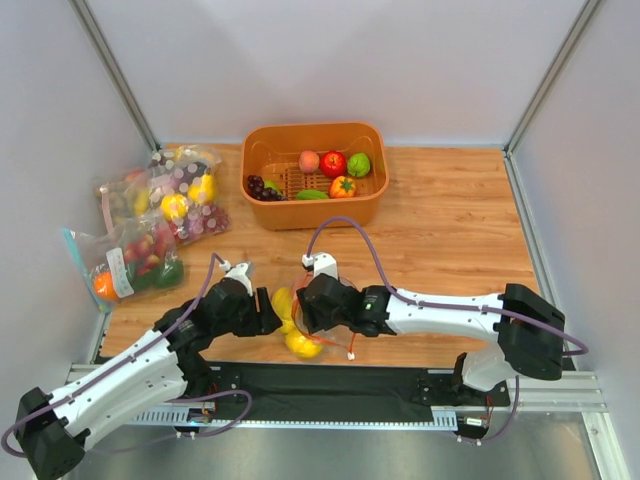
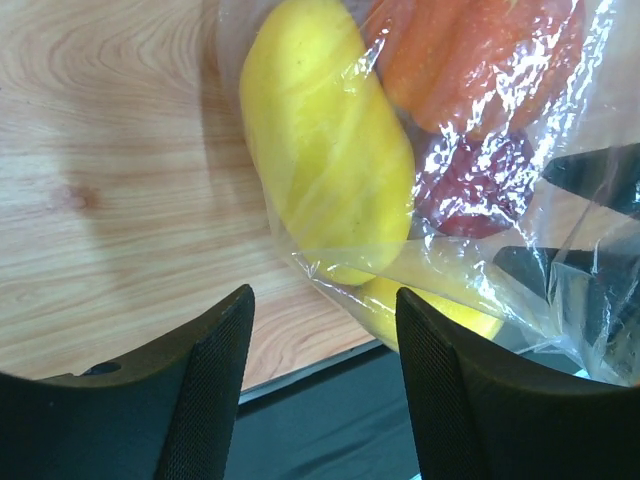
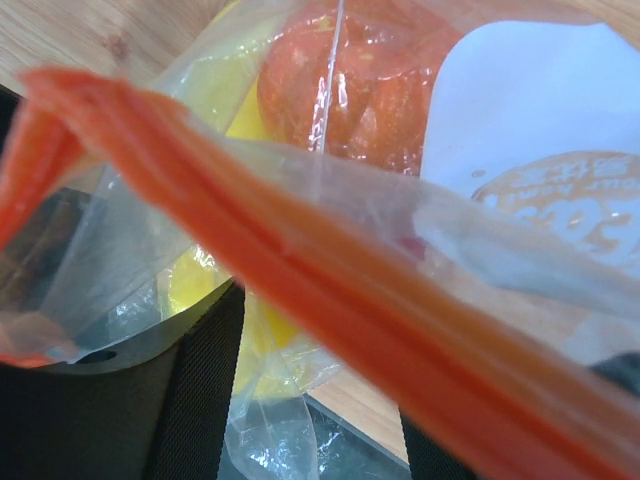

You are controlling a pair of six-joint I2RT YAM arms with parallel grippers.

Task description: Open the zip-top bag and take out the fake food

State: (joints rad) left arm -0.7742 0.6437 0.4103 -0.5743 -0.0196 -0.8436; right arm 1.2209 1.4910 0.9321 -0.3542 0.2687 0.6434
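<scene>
Lying crumpled at the near edge of the wooden table point(image 1: 450, 240), between the two arms, the zip-top bag point(image 1: 295, 335) is showing clear crinkly plastic, a thick orange-red zip strip point(image 3: 300, 270) and a white label point(image 3: 540, 130). The fake food point(image 2: 330, 150) is pressing against its skin: yellow lemon shapes, an orange pepper, a dark red piece. The left gripper point(image 2: 322, 292) is standing wide open just short of the bag's lower corner, gripping nothing. The right gripper point(image 1: 302, 308) is looking spread too, the strip slanting across its fingers, though I cannot tell whether they are touching.
</scene>
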